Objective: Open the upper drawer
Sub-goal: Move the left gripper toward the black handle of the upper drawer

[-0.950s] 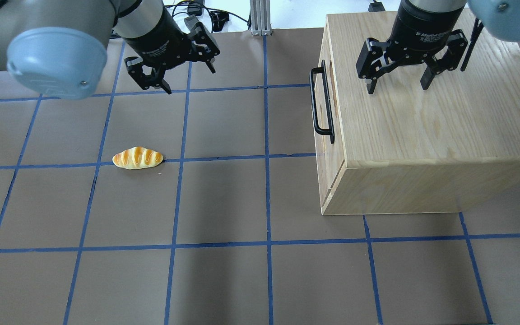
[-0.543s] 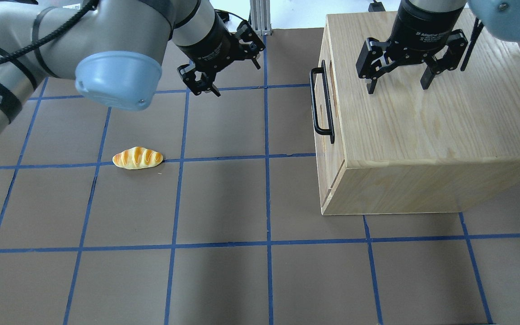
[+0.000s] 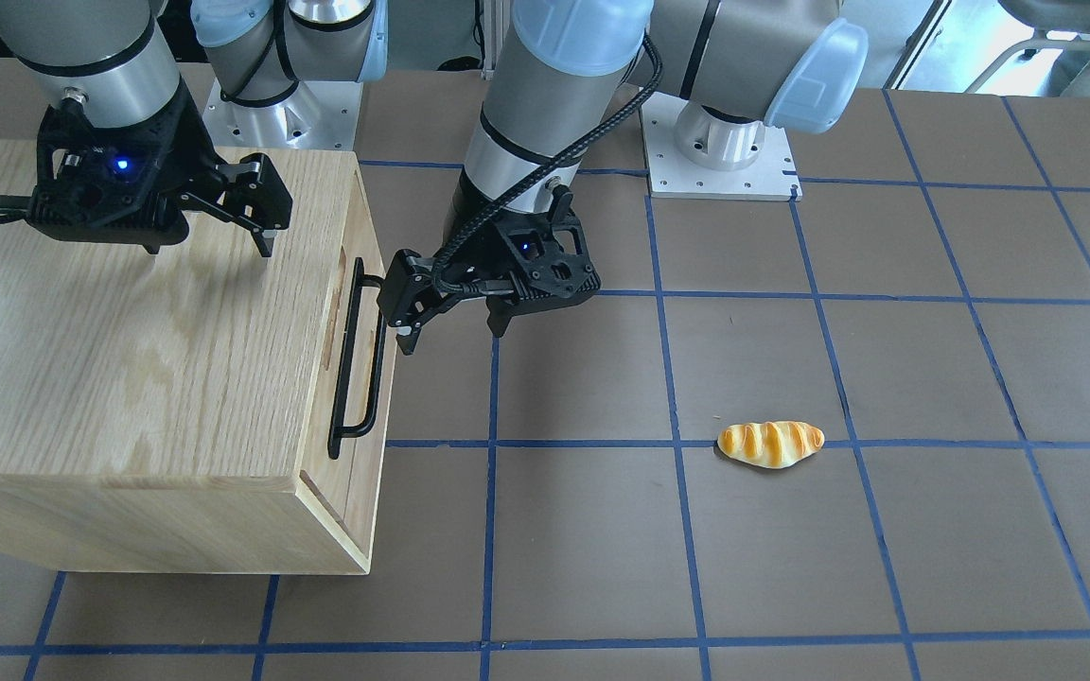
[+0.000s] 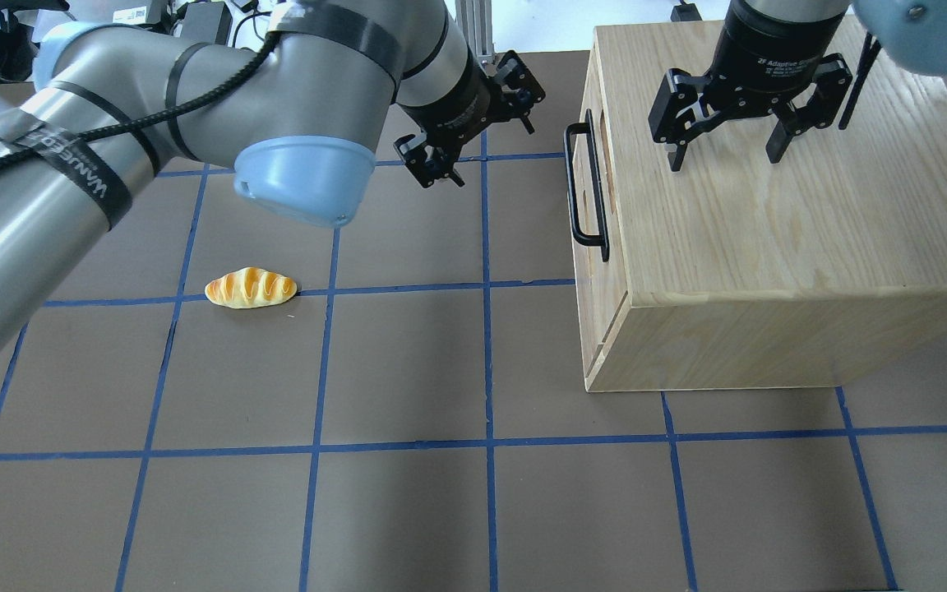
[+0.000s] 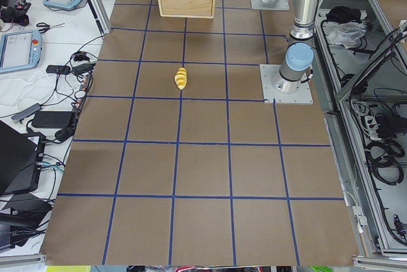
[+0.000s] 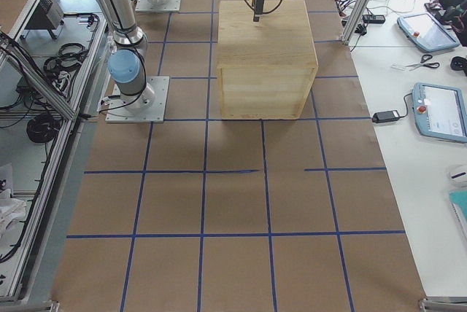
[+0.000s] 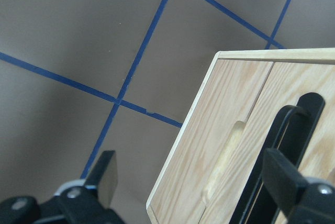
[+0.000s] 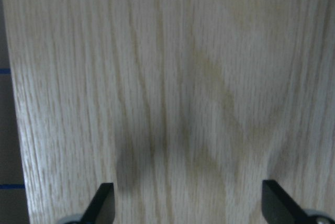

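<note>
- Hovering just beside the black handle [image 3: 359, 359] of the upper drawer [image 4: 605, 193], my left gripper [image 3: 450, 336] has its fingers apart.
- My right gripper [image 4: 724, 156], also spread, hangs over the cabinet [image 4: 810, 230].

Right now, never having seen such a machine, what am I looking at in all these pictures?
Two grey robot arms work at a brown table gridded with blue tape. Pictures come from above, across, both table ends, and a camera on each wrist. On the table sit a big light-oak cabinet and a small golden bread roll. The left gripper, open and empty, is near the long black bar handle of the shallow upper drawer, which is shut. The right gripper, also open, hangs over the cabinet's top. Nothing is held.
</note>
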Tool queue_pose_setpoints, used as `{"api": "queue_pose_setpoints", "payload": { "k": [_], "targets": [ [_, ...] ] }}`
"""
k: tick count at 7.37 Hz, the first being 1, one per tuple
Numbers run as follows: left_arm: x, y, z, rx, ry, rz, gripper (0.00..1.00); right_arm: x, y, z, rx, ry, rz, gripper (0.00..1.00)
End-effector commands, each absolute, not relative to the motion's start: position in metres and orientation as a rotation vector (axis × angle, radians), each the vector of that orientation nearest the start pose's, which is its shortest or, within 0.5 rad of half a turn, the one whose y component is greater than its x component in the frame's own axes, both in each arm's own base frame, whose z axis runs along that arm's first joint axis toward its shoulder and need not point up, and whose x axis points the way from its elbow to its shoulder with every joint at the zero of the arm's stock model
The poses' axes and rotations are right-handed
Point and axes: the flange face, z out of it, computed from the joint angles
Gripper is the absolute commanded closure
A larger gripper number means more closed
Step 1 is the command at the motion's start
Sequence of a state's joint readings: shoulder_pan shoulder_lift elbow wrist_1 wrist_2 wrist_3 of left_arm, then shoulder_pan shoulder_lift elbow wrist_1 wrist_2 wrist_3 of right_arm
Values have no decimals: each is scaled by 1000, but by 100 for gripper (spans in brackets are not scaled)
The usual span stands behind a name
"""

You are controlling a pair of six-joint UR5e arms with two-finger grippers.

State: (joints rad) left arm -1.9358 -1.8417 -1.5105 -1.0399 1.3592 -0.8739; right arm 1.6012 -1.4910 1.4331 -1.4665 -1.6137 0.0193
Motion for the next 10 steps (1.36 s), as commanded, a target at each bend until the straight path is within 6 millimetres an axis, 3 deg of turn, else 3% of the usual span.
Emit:
{"api": "queue_pose_setpoints", "payload": {
  "k": [1, 3, 10],
  "targets": [
    [-383, -524, 412, -797, 3390, -207, 0, 145, -516, 505, -21, 3185, 72, 0],
    [-396, -518, 407, -793, 3393, -192, 0, 145, -516, 505, -21, 3185, 72, 0],
    [-410, -515, 389, -758, 3387, -150, 0, 145, -516, 505, -19, 3185, 72, 0]
  ]
}}
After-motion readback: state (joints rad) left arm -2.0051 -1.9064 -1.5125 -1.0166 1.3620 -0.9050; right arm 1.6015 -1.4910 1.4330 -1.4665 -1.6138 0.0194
